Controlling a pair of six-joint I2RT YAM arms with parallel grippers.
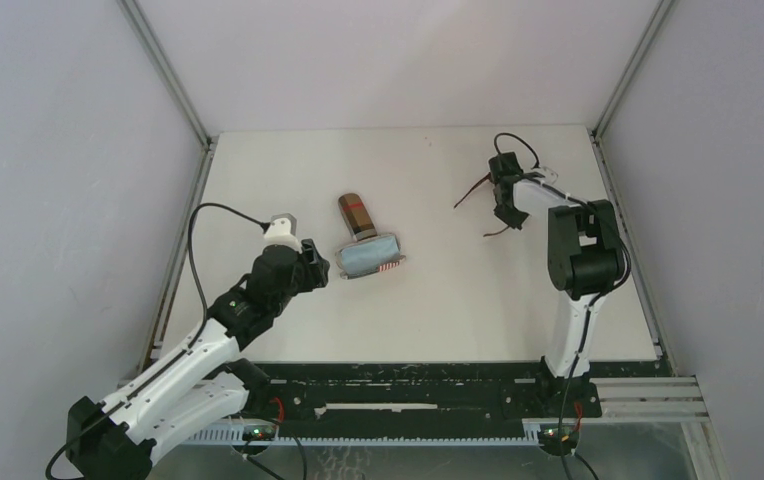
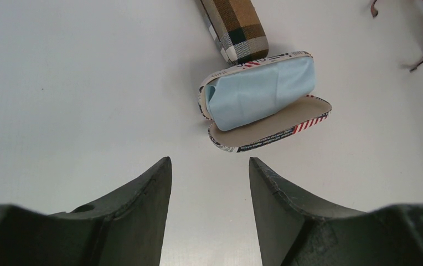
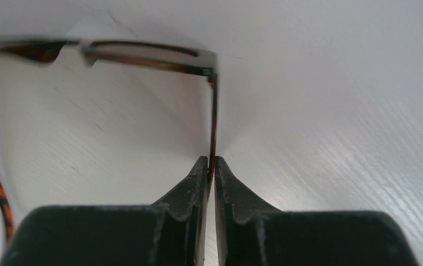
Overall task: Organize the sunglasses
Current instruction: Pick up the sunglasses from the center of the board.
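One pair of sunglasses [image 1: 474, 191] with a slim dark brown, tortoise-patterned frame is at the back right of the table. In the right wrist view its front [image 3: 143, 52] runs across the top and one thin temple arm [image 3: 213, 122] comes straight down into my right gripper [image 3: 210, 162], which is shut on that arm. From above, the right gripper [image 1: 507, 206] sits over the pair. My left gripper [image 2: 209, 162] is open with nothing between its fingers, low over the table just short of the open case. The left gripper [image 1: 312, 266] is left of centre.
An open oval flag-print case [image 2: 287, 130] holds a light blue cloth [image 2: 259, 91]; it lies mid-table [image 1: 370, 257]. A closed brown plaid case [image 2: 237, 27] lies just behind it [image 1: 356, 214]. Grey walls enclose the white table [image 1: 438, 310] on three sides.
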